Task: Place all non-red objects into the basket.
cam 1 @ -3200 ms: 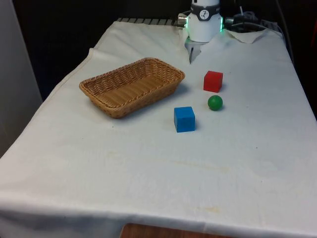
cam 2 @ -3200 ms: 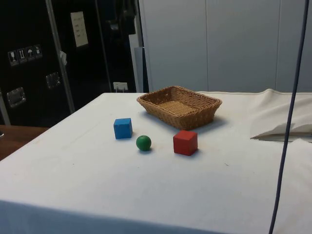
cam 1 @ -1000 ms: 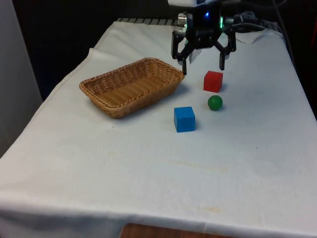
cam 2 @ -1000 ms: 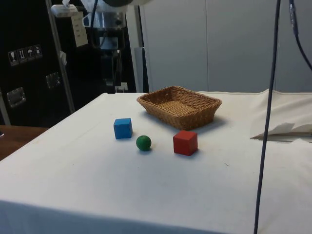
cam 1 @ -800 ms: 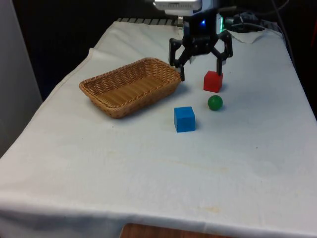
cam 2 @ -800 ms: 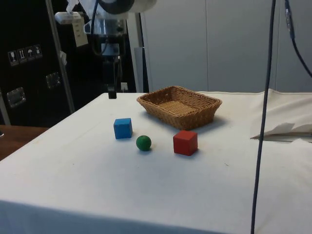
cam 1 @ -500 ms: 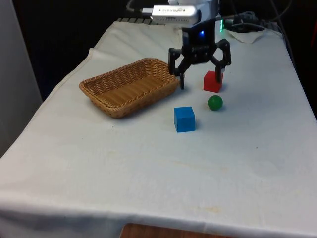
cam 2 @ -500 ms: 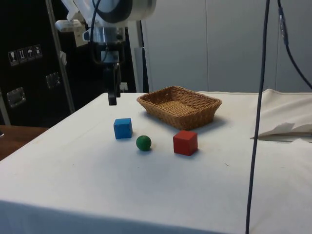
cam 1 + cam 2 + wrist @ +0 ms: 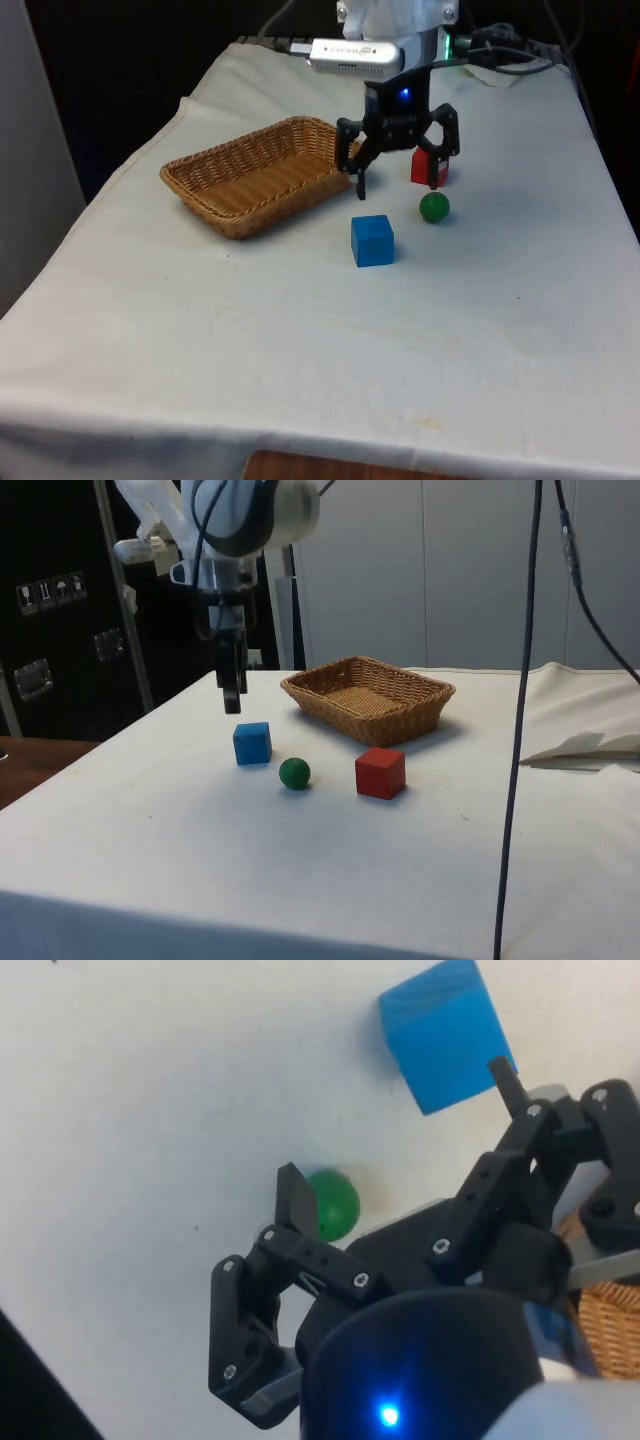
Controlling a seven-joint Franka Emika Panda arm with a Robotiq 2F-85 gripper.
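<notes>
Three objects lie on the cloth (image 9: 300,330) and none is in the basket yet, so the task looks to be at its first pick-up. Nearest the camera in the front view is the blue cube (image 9: 372,240), resting flat and apart from everything else. Just beyond it, toward the front view's right, sits the green ball (image 9: 434,207), and farther again the red cube (image 9: 425,167), partly hidden behind a finger. To the front view's left of these stands the basket (image 9: 262,175), with nothing in it that can be seen. The gripper (image 9: 396,175) hangs above the table between basket and red cube, about as far from the camera as the blue cube, fingers spread wide and holding nothing; in the side view it (image 9: 232,685) is above and slightly left of the blue cube (image 9: 252,743), well clear of the cloth. Judging from this, the approach phase is in hand, with either the blue cube or the ball the likely first target. The next move calls for bringing the open fingers over the chosen piece, lowering to straddle it without nudging the red cube, then closing.
</notes>
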